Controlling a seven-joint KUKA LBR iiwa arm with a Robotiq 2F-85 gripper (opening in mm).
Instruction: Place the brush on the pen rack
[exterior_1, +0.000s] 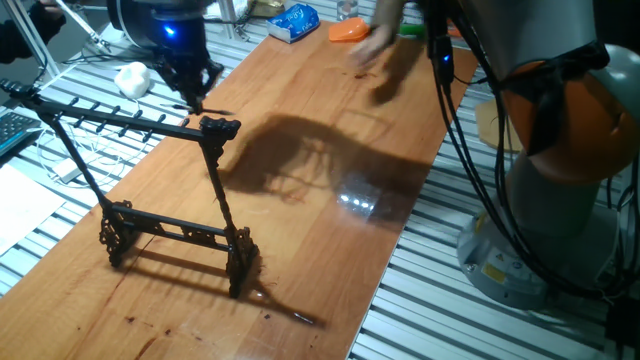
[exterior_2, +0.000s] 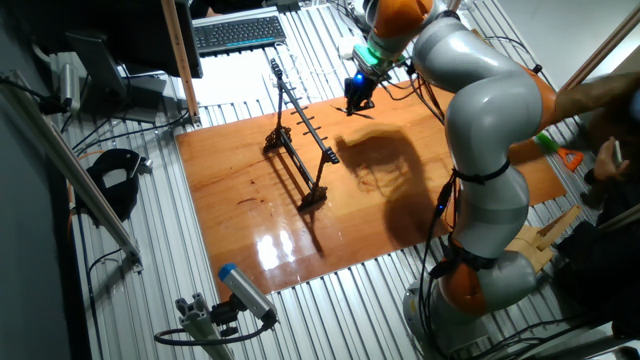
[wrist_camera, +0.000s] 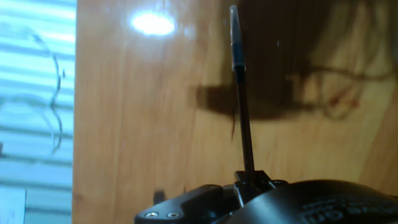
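The pen rack (exterior_1: 175, 232) is a tall black frame with scrolled feet, standing on the wooden table; its pegged top bar (exterior_1: 120, 120) runs left to right. It also shows in the other fixed view (exterior_2: 300, 150). My gripper (exterior_1: 194, 92) hangs just behind the right part of the top bar, also seen from the other side (exterior_2: 357, 98). In the hand view the gripper (wrist_camera: 252, 180) is shut on the brush (wrist_camera: 240, 93), a thin straight shaft pointing away from the hand over the table. In both fixed views the brush is a thin dark shaft across the gripper's fingertips.
An orange scoop (exterior_1: 348, 32) with a green handle, a blue packet (exterior_1: 295, 20) and a blurred human hand (exterior_1: 385, 45) are at the table's far end. A white lump (exterior_1: 132, 78) lies off the table's left edge. A small thin item (exterior_1: 300, 318) lies near the front edge.
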